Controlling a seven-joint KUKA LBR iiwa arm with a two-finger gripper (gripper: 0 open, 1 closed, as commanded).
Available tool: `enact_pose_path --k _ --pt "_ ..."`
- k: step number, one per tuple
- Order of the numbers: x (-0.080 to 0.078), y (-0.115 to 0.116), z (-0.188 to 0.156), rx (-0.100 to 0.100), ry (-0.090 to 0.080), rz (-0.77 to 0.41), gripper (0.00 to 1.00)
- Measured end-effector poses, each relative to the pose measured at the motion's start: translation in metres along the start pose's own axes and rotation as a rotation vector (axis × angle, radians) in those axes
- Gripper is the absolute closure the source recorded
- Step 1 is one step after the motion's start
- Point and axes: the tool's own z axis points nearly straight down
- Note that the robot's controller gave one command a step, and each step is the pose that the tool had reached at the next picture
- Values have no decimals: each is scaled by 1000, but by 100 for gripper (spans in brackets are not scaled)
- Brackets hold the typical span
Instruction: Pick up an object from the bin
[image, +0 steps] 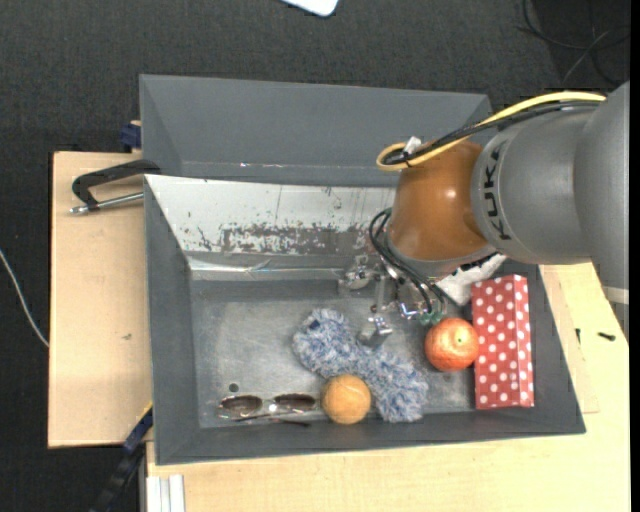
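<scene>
My tool (382, 318) hangs low in the grey bin (170, 330), just over the upper edge of one fuzzy blue-grey cloth (345, 355) lying mid-floor, probably placed to pinch that soft heap; I cannot tell whether it is apart or together. Beside it sit one red apple (452, 345) and one red polka-dot box (503, 345). Along the near wall lie one orange ball (347, 398) and one pair of sunglasses (267, 405).

Six loose things in the bin (170, 330), one of each

One fuzzy blue-grey knit cloth (330, 345), one round orange fruit (347, 399), one red apple (452, 346), one red box with white dots (503, 345), one pair of sunglasses (268, 406), plus one white scrap (470, 275) that's half hidden, can't tell what.
</scene>
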Motion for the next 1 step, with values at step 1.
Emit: enact_pose_path --k 1 --pt "-20 2 0 0 -1 -44 100"
